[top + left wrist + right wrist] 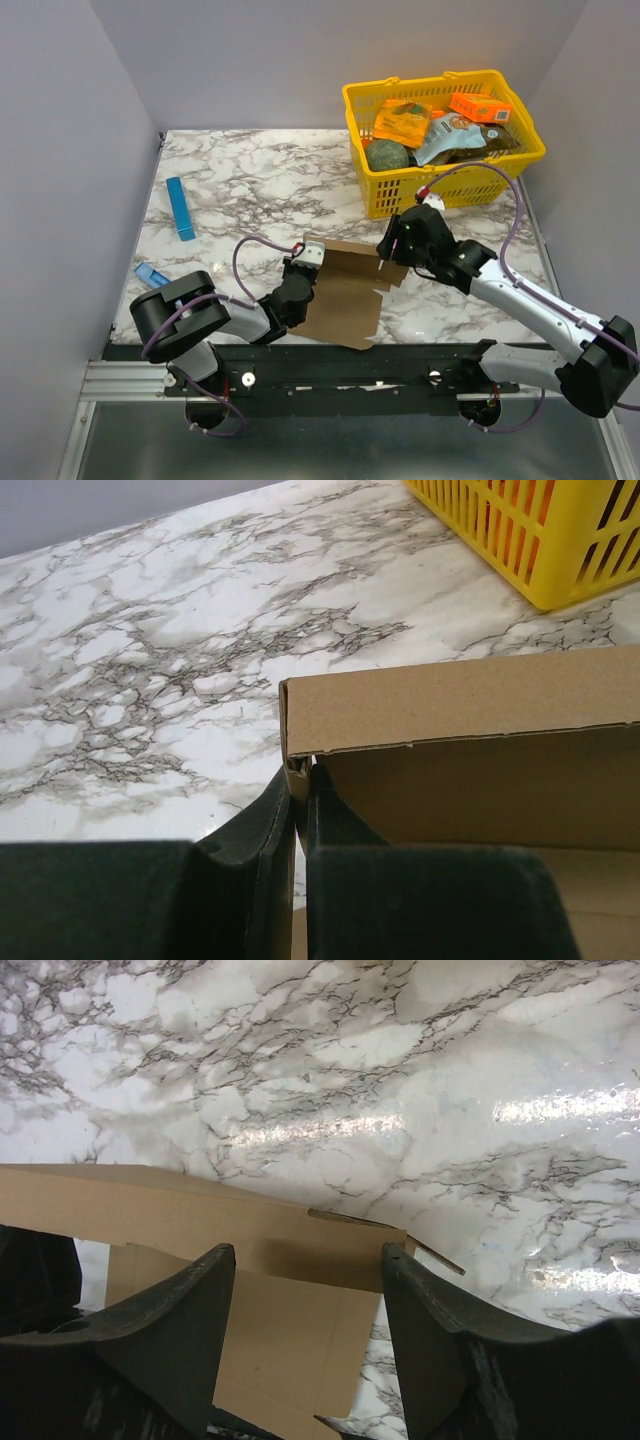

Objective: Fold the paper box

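Pinching an edge of the paper box point(345, 290), left fingers point(255, 830) sit nearly closed; right fingers point(180, 1310) spread wide, gripping nothing

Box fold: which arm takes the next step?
Right, likely. The right tool is open over a raised flap of the paper box, free to push or pinch. The left tool is shut on its corner, pinning it.

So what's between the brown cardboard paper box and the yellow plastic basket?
Only bare marble tabletop, in the left wrist view; from the top, the right gripper hangs over it.
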Robot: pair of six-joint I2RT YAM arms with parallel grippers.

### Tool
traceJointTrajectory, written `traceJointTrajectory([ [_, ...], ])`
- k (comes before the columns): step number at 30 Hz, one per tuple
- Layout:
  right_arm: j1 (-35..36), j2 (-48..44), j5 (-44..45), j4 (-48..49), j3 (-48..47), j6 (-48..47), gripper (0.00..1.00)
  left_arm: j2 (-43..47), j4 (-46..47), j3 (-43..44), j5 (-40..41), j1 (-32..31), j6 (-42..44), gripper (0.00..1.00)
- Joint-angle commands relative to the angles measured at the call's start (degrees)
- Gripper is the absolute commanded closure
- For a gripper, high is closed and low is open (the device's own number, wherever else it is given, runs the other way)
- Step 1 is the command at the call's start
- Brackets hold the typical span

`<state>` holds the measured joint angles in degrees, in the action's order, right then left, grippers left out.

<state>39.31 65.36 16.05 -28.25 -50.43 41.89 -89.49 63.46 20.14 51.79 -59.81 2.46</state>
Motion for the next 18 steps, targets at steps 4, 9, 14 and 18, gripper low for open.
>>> traceJointTrajectory([
  [4, 0.1, 4.0, 0.2, -2.9, -1.2, 0.1, 0.31, -1.6, 0.9, -0.5, 2.9, -1.4, 3.3, 1.0],
  [9, 0.1, 5.0, -2.1, -1.7, -0.8, 1.0, 0.31, -1.7, 1.2, -0.4, 3.1, -1.7, 3.8, 1.0],
  [14, 0.1, 4.5, -2.0, -0.2, 0.2, 1.5, 0.32, -1.9, 2.5, -0.6, 3.6, -2.2, 4.6, 1.0],
  [18, 0.2, 4.8, -3.0, 0.6, -0.5, 1.7, 0.32, -2.3, 2.5, -0.4, 3.6, -2.3, 4.7, 1.0],
])
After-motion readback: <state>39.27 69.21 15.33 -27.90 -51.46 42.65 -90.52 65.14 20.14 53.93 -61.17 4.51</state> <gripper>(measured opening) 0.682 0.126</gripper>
